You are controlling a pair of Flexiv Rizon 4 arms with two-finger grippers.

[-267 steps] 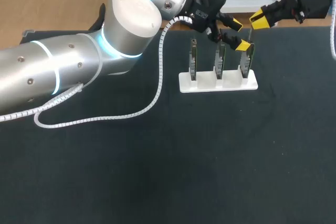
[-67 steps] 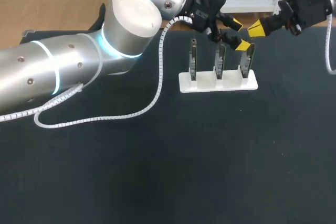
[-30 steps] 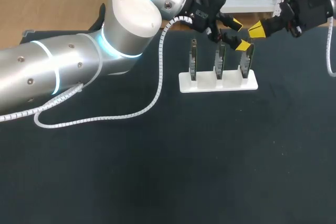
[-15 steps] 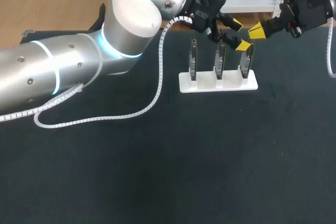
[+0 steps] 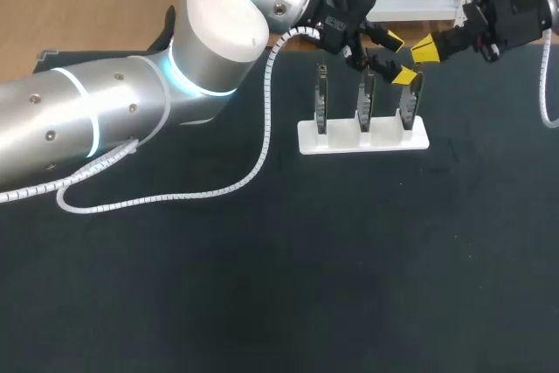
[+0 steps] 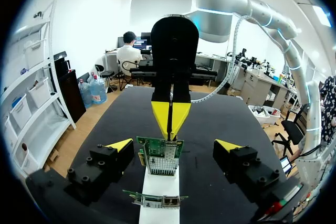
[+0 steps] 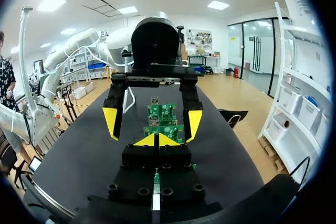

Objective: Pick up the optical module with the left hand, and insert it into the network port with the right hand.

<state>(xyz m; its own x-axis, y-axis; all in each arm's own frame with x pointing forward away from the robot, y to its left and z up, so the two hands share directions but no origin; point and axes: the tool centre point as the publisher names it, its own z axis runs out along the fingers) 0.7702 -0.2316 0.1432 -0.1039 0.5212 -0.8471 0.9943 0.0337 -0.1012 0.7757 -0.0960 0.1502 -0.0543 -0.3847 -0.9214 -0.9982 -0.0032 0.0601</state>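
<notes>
A dark matte worktop [image 5: 349,259] carries a white rectangular stand [image 5: 362,139] on its far side, with three upright green circuit boards [image 5: 365,98] slotted in. The left gripper [image 5: 398,58] stands wide astride the rightmost board [image 6: 160,156]. The right gripper [image 5: 425,48], tips pinched together, hangs just beyond. Whether it holds the optical module cannot be told.
</notes>
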